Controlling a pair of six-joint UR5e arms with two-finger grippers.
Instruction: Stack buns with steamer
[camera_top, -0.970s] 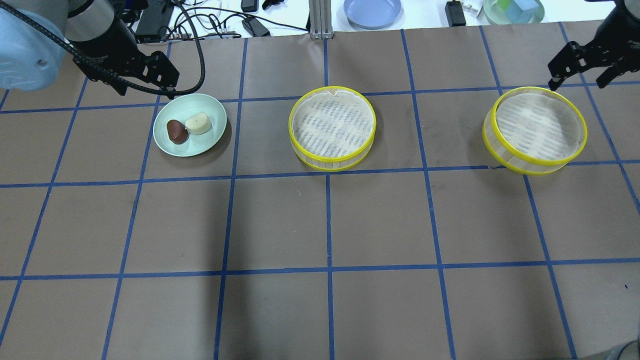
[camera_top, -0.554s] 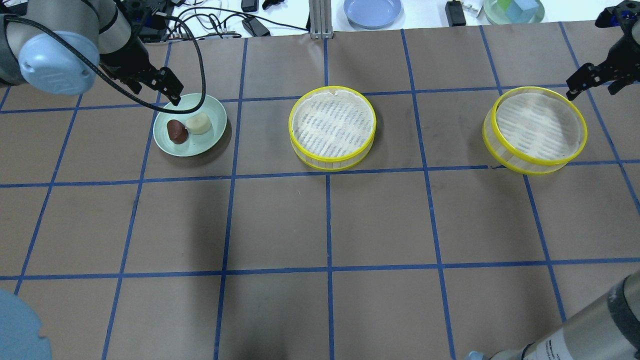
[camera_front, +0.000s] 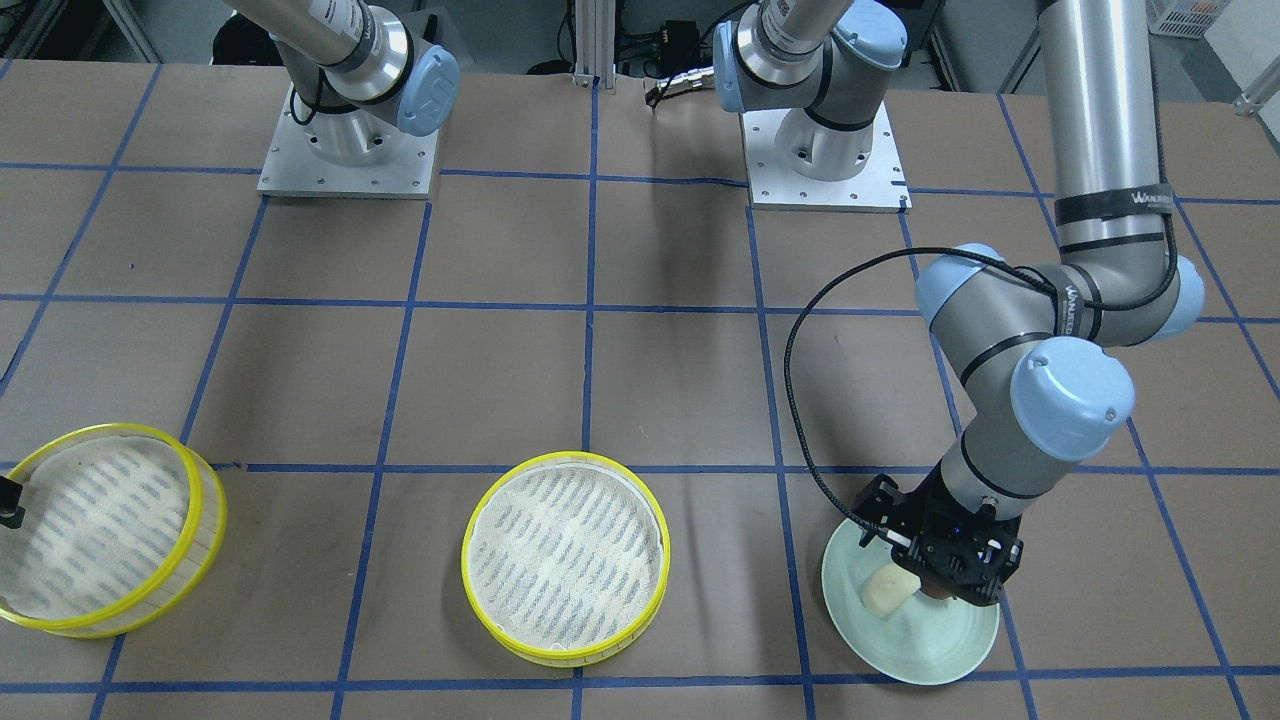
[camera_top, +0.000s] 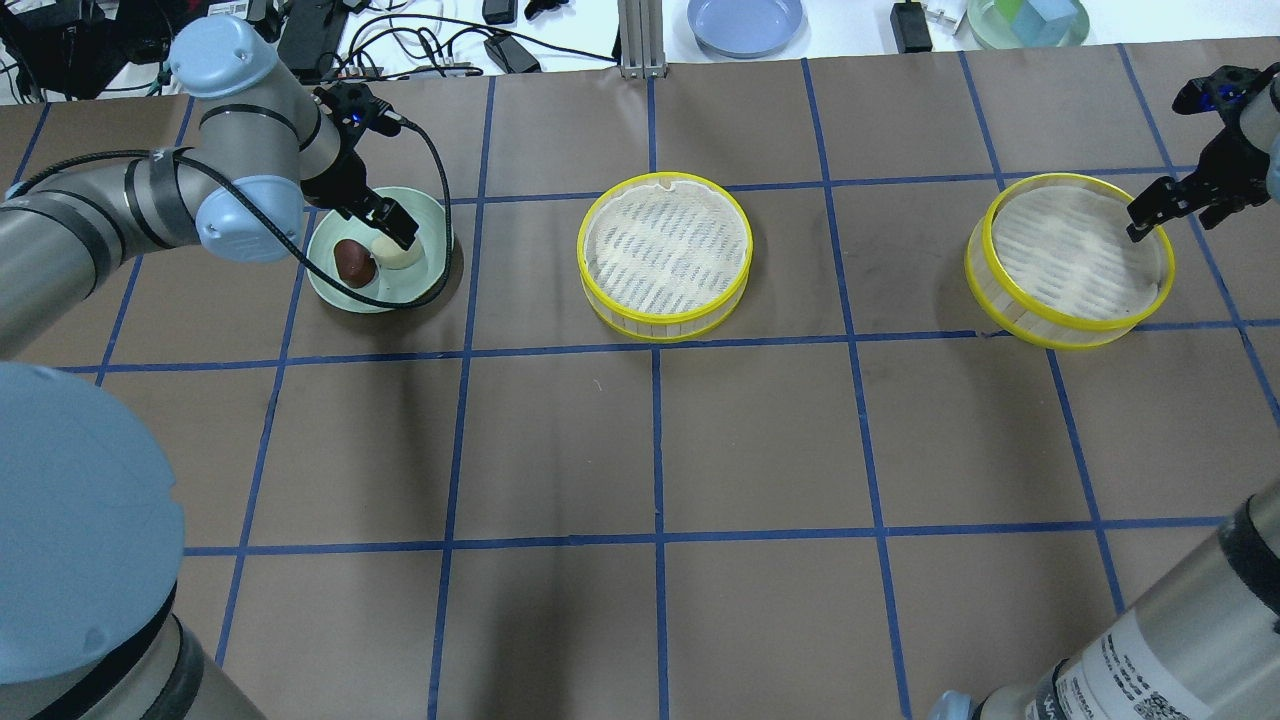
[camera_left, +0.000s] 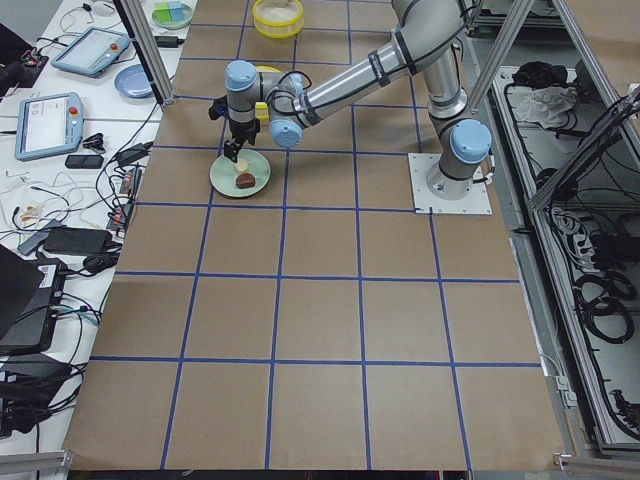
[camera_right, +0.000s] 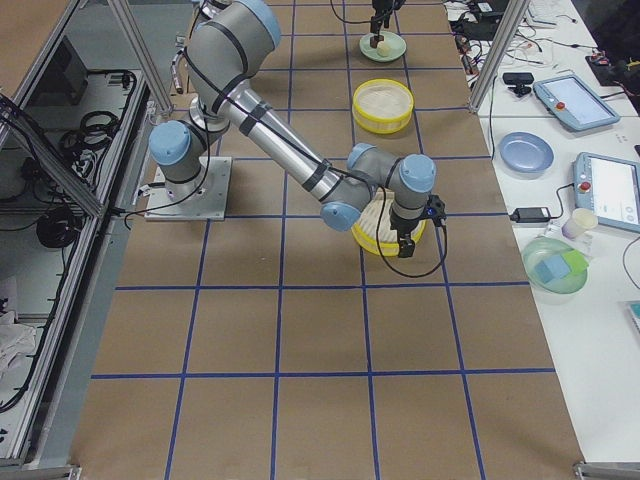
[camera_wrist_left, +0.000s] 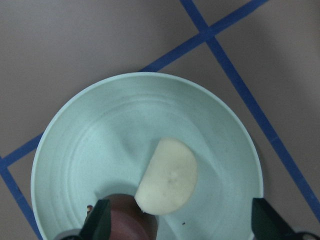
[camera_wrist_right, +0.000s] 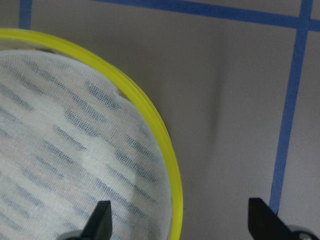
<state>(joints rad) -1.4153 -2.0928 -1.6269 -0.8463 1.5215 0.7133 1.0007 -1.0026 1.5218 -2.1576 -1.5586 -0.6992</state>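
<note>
A cream-white bun (camera_top: 402, 256) and a dark brown bun (camera_top: 353, 262) lie side by side on a pale green plate (camera_top: 425, 285) at the far left. My left gripper (camera_top: 385, 222) hangs open just above them. In the left wrist view (camera_wrist_left: 182, 222) its jaws stand wide, with the cream bun (camera_wrist_left: 168, 177) and the brown bun (camera_wrist_left: 125, 220) between them. Two yellow-rimmed steamer tiers stand empty, one in the middle (camera_top: 665, 255) and one at the right (camera_top: 1068, 260). My right gripper (camera_top: 1178, 205) is open over the right tier's far right rim (camera_wrist_right: 165, 150), its jaws straddling it.
A blue plate (camera_top: 745, 22), a green bowl with cubes (camera_top: 1028, 20) and cables (camera_top: 400, 60) lie beyond the table's far edge. The two arm bases (camera_front: 345, 150) stand on the robot's side. Blue tape lines grid the brown table.
My left gripper has moved from the plate's far left rim to over the buns. My right gripper has come down and inward onto the right tier's rim.
</note>
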